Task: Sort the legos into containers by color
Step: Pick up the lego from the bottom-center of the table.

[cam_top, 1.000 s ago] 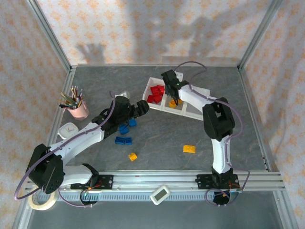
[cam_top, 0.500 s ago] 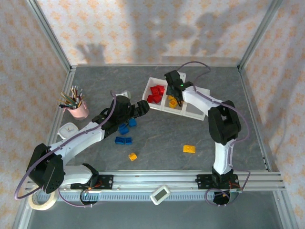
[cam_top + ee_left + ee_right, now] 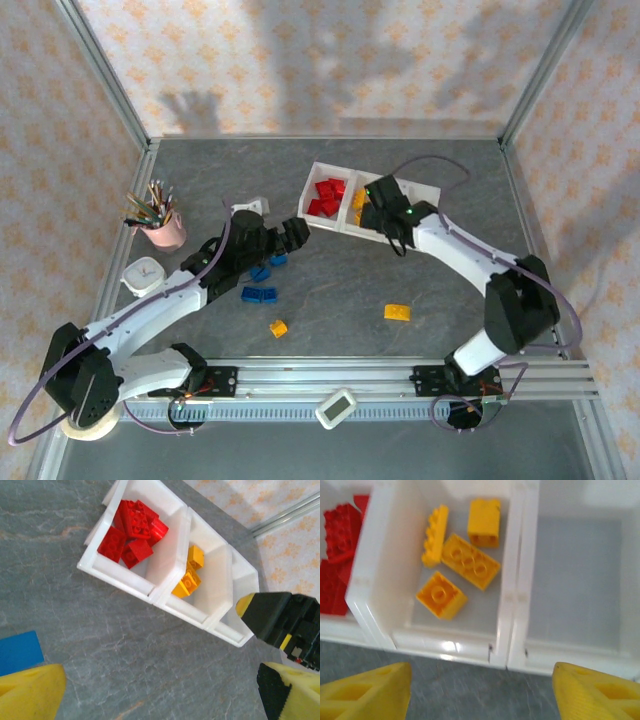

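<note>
Four yellow bricks (image 3: 465, 565) were seen binned; left gripper (image 3: 160, 690) and right gripper (image 3: 480, 680) were spread, empty; centre-left blue bricks (image 3: 260, 294) were judged next

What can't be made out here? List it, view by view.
- Top external: blue legos sit partly under the left hand, so no count.
- Left wrist: blue lego is cut off by the left edge.
- Right wrist: red legos are cut off by the left edge and blurred.

Tray (image 3: 167, 562): red legos (image 3: 131, 532) end bin, yellow legos (image 3: 189, 575) mid bin.
</note>
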Controlling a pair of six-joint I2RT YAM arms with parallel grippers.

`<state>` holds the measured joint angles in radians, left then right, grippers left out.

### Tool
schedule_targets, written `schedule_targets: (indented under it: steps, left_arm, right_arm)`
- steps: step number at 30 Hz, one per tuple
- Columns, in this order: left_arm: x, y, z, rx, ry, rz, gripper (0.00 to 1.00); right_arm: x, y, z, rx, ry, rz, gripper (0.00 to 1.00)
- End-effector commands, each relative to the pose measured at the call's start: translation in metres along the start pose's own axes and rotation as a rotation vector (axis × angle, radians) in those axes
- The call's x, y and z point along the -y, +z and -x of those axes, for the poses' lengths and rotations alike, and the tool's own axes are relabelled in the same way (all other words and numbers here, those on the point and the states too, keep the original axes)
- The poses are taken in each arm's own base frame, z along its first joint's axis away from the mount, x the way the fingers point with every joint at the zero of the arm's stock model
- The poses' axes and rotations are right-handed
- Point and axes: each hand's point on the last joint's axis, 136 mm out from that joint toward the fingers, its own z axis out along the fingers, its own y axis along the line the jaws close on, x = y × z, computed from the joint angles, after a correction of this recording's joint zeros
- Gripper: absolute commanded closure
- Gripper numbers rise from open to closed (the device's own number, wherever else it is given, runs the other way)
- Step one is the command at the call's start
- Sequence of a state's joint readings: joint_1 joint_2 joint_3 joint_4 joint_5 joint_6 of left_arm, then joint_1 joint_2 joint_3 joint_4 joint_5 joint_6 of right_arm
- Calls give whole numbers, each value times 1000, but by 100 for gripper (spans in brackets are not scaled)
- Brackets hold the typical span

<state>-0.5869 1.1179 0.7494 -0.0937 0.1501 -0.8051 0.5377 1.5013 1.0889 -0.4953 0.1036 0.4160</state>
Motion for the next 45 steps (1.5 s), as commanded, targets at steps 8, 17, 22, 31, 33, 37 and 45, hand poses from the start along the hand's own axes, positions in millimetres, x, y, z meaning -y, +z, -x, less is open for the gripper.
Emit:
schedule_targets:
  steps: [8, 17, 22, 31, 33, 37, 45]
  left_arm:
    - [0, -6, -45, -48, -67, -34, 1]
    - [1, -5, -55, -54, -79, -35, 1]
    - [-2, -5, -55, -51, -79, -26, 1]
    - [-6, -6, -55, -47, -71, -11, 1]
    - [-5, -6, -55, -46, -70, -10, 1]
    - [-6, -6, -54, -43, -68, -3, 1]
    - [-7, -6, -53, -39, -66, 2, 1]
  right_arm:
    - [48, -19, -94, -155, 182, -23, 17]
    - [55, -16, -156, -270, 210, -47, 10]
    - [65, -15, -178, -310, 218, -85, 9]
    - [51, -17, -198, -351, 189, -59, 8]
    - [40, -18, -200, -356, 183, -39, 10]
    - [32, -21, -201, -349, 148, -58, 10]
    - [46, -20, -214, -373, 108, -130, 10]
